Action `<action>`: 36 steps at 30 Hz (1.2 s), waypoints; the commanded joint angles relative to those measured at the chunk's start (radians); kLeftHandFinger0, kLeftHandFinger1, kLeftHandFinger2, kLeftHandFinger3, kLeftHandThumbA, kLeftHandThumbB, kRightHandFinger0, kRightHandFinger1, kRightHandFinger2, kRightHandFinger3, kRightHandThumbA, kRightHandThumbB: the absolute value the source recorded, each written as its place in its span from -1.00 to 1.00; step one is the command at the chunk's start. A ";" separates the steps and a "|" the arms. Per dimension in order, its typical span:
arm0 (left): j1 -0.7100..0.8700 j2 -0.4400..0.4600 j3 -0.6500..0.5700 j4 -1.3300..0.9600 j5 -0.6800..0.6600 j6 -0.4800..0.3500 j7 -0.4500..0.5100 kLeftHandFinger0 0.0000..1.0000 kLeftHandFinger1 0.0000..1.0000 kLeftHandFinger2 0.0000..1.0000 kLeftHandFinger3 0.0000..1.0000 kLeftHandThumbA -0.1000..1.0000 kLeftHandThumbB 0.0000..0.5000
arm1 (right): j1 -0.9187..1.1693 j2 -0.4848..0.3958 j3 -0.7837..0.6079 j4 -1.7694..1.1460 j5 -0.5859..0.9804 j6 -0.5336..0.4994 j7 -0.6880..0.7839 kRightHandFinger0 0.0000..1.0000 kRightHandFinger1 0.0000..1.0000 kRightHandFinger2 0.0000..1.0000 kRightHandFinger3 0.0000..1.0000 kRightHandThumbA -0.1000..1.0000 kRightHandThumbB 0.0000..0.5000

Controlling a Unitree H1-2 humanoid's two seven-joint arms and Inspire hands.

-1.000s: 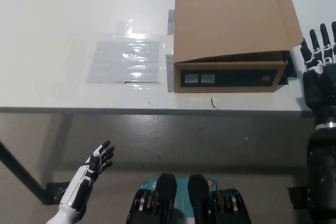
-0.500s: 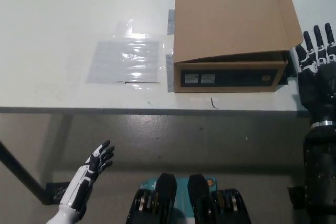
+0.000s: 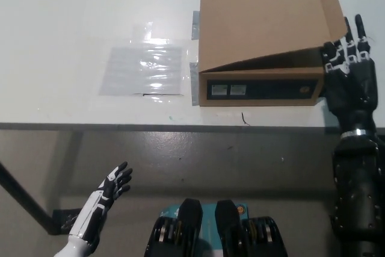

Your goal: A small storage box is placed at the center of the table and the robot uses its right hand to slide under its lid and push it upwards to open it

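Two hands: your black right hand point(image 3: 348, 79) works; white left hand point(image 3: 103, 200) idles low, fingers apart, empty.
Right fingers point(image 3: 344, 49): spread, holding nothing, at lid point(image 3: 264, 19) corner for leverage.
Storage box point(image 3: 260, 88): worktop point(image 3: 72, 22) right of centre, lid slightly raised.

One cardboard storage box point(image 3: 264, 34) with one lid point(image 3: 267, 19) sits on one white table point(image 3: 72, 22). One clear plastic sheet point(image 3: 143, 69) lies flat on the tabletop. The box front carries two small labels point(image 3: 228, 90). Two robot hands are in view: one white left hand point(image 3: 99, 204) and one black right hand point(image 3: 347, 73)
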 commanded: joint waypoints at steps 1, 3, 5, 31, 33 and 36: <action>-0.005 0.005 0.002 -0.013 -0.009 -0.042 -0.015 1.00 1.00 1.00 1.00 1.00 0.25 | -0.065 0.024 0.019 -0.043 -0.020 0.011 -0.020 1.00 1.00 1.00 1.00 1.00 0.17; -0.002 0.003 0.004 -0.021 -0.012 -0.026 -0.015 1.00 1.00 1.00 1.00 1.00 0.33 | -0.072 0.035 0.023 -0.039 -0.016 0.015 -0.017 1.00 1.00 1.00 1.00 1.00 0.18; 0.000 0.004 0.005 -0.025 -0.008 -0.025 -0.013 1.00 1.00 1.00 1.00 1.00 0.29 | -0.075 0.044 0.026 -0.033 -0.014 0.018 -0.014 1.00 1.00 1.00 1.00 1.00 0.20; -0.008 0.008 0.000 -0.043 0.012 -0.009 -0.014 1.00 1.00 1.00 1.00 1.00 0.29 | -0.315 0.139 0.183 0.131 -0.196 0.009 -0.026 1.00 1.00 1.00 1.00 1.00 0.23; -0.010 0.005 0.001 -0.040 0.002 -0.011 -0.016 1.00 1.00 1.00 1.00 1.00 0.29 | -0.343 0.147 0.204 0.164 -0.227 -0.006 -0.032 1.00 1.00 1.00 1.00 1.00 0.25; -0.016 0.006 0.000 -0.035 0.008 -0.016 -0.016 1.00 1.00 1.00 1.00 1.00 0.32 | -0.379 0.159 0.237 0.203 -0.269 -0.018 -0.032 1.00 1.00 1.00 1.00 1.00 0.21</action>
